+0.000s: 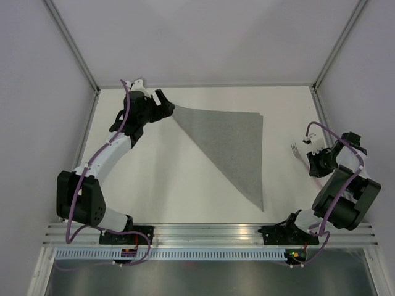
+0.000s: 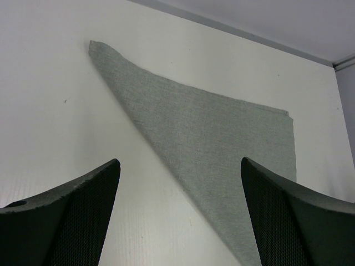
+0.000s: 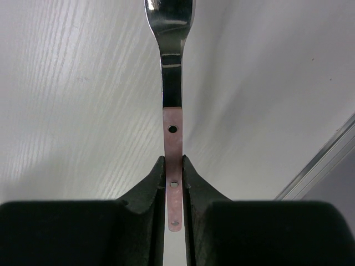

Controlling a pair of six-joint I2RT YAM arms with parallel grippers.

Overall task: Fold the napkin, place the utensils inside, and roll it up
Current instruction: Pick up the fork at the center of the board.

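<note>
The grey napkin (image 1: 234,145) lies folded into a triangle in the middle of the table; it also shows in the left wrist view (image 2: 211,133). My left gripper (image 1: 165,103) is open and empty just off the napkin's far left corner; in its wrist view (image 2: 180,166) the jaws stand wide apart above the fold edge. My right gripper (image 1: 313,161) is shut on the fork (image 1: 301,153) at the right side of the table. In the right wrist view the gripper (image 3: 174,163) pinches the pink handle of the fork (image 3: 172,94), silvery neck pointing away.
Metal frame posts (image 1: 74,46) and grey walls bound the white table (image 1: 173,179) at the back and sides. An aluminium rail (image 1: 210,231) runs along the near edge by the arm bases.
</note>
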